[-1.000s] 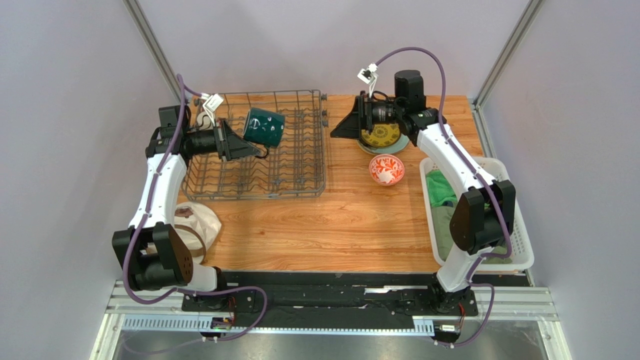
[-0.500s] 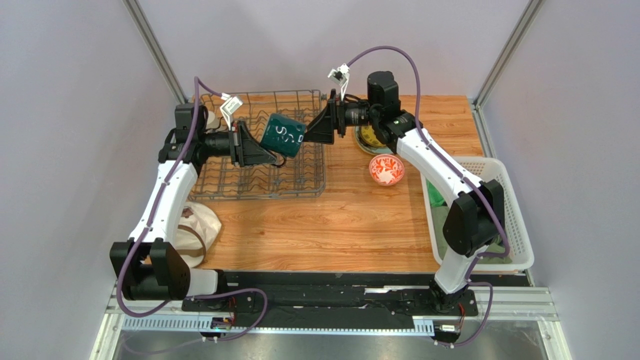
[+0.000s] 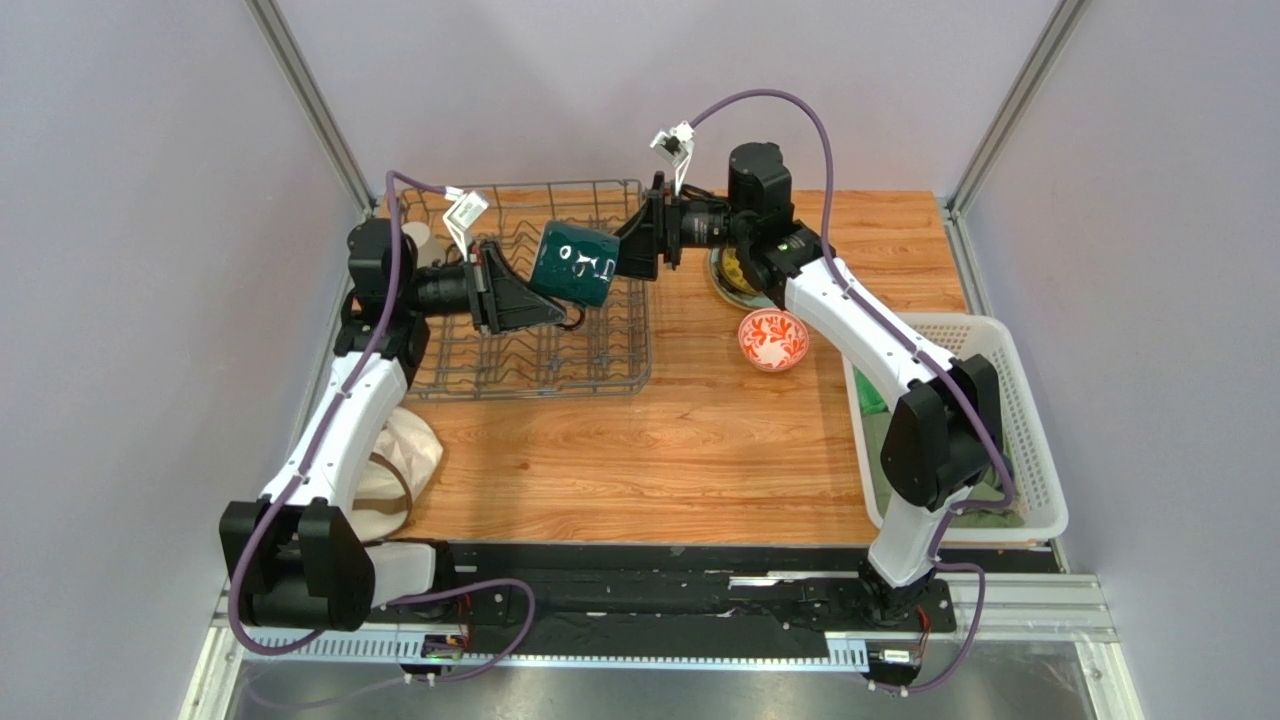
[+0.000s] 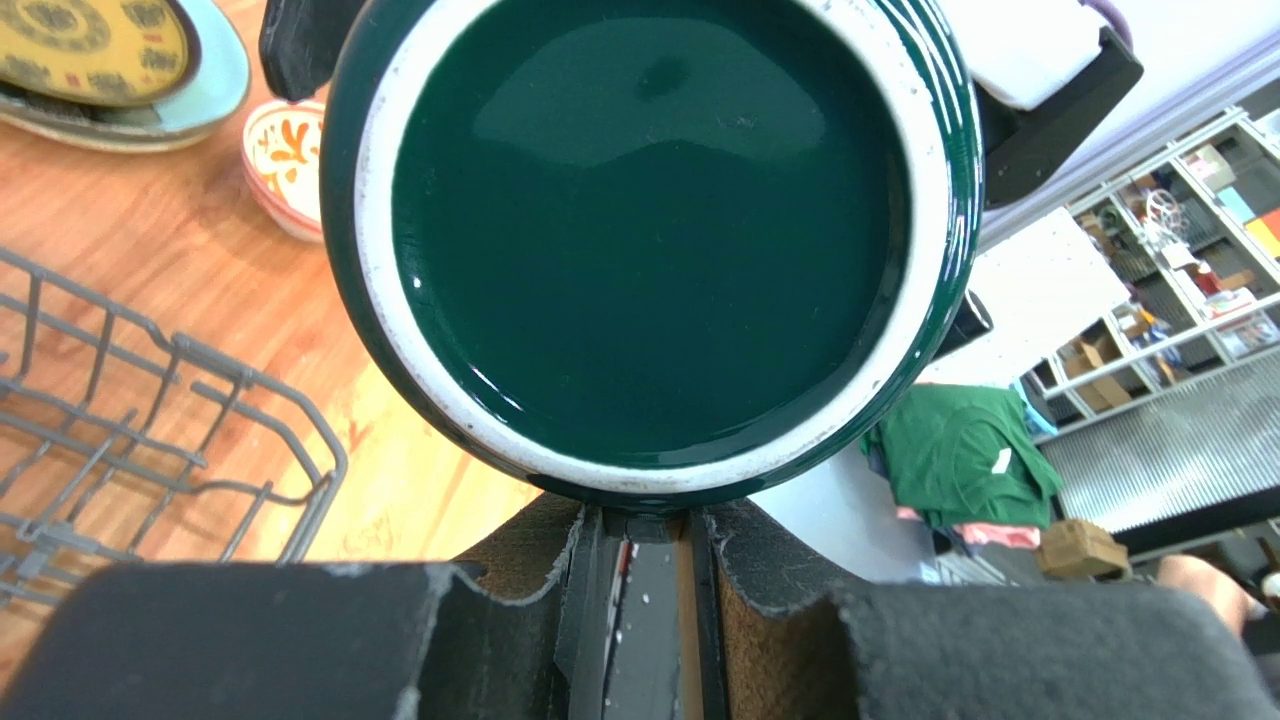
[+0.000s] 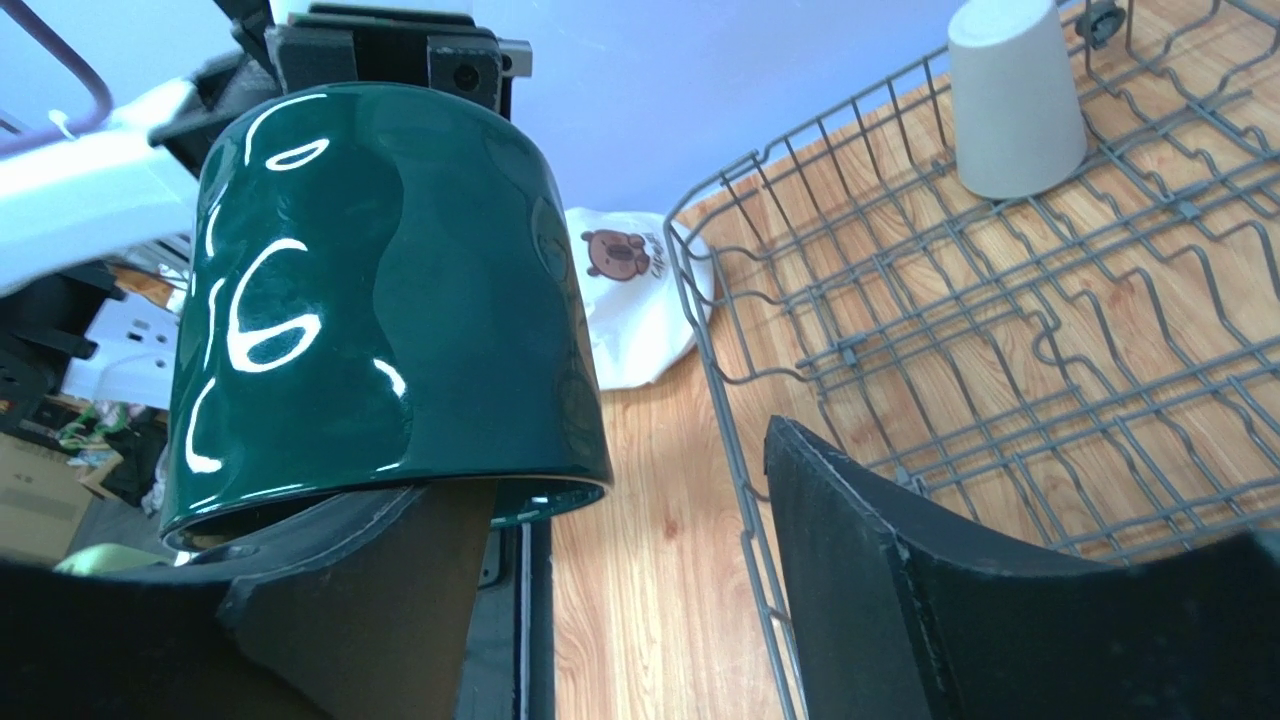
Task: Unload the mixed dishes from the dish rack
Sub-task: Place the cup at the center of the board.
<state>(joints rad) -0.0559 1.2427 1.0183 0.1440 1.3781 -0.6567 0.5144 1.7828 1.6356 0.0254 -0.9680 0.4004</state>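
1. The left hand point(image 3: 549, 305) is closed to a narrow gap and holds the mug point(image 3: 579, 264) low on its side. The left wrist view hides the exact part pinched under the mug's body.
2. The mug lies on its side in the air above the right end of the rack point(image 3: 511, 387). Its base faces the left hand and its mouth faces the right hand point(image 3: 631, 248).
3. The right hand is open at the mug's mouth. In its own wrist view one finger point(image 5: 361, 600) sits right under the rim, though I cannot tell whether it touches. The other finger point(image 5: 902, 600) is apart from the mug.
4. The cup point(image 5: 1019, 98) stands in the rack's far left corner.
5. The bowl point(image 3: 772, 341) rests on the bench point(image 3: 646, 465), right of the rack.
6. Just beyond the bowl, the yellow plate point(image 4: 90, 45) lies on top of a pale plate point(image 4: 211, 98). The right arm partly hides both from above.
7. The basket point(image 3: 1037, 435) sits at the bench's right edge with a green cloth point(image 4: 962, 450) in it.
8. A white cloth point(image 5: 631, 293) with a bear print lies near the rack's near left corner.
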